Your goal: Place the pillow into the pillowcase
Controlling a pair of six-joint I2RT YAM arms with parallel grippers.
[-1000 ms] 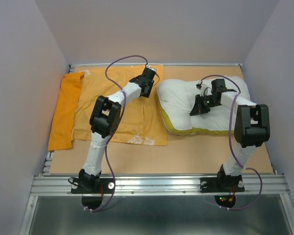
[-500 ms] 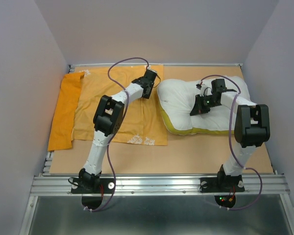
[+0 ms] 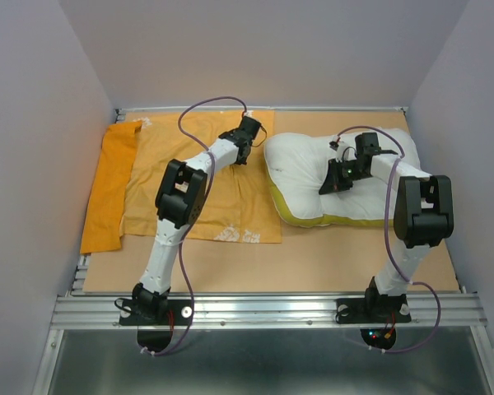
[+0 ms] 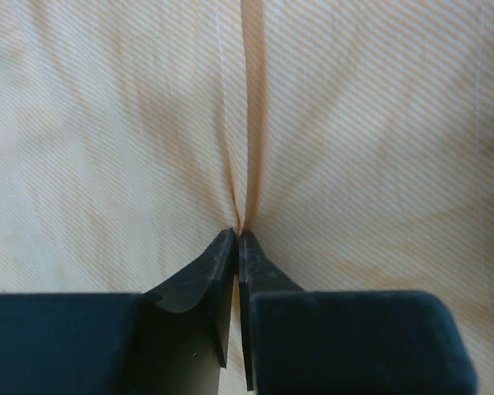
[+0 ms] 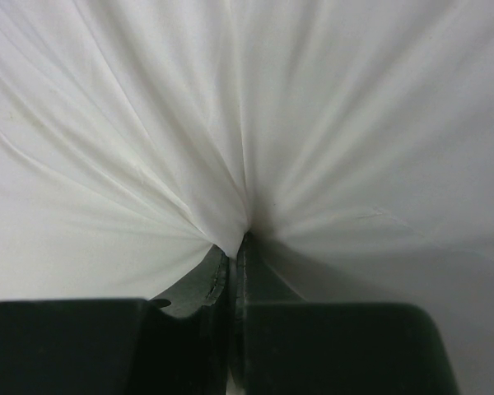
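The orange-yellow pillowcase (image 3: 247,206) lies flat on the left half of the table, with small white print near its front edge. My left gripper (image 3: 239,156) is down on its right part. In the left wrist view that gripper (image 4: 238,237) is shut on a raised fold of the striped pillowcase (image 4: 354,123) fabric. The plump white pillow (image 3: 300,169) with a yellow edge lies to the right, close beside the case. My right gripper (image 3: 328,185) rests on its middle. In the right wrist view this gripper (image 5: 237,243) pinches a bunch of the pillow (image 5: 148,123) cloth.
A darker orange flap (image 3: 107,189) of cloth hangs over the table's left edge. Grey walls (image 3: 33,164) close in the left, back and right sides. An aluminium rail (image 3: 263,309) with both arm bases runs along the near edge. Bare brown tabletop (image 3: 313,263) shows in front.
My left gripper has closed on a fold of the pillowcase and shifted slightly left. The right arm and the pillow have not moved.
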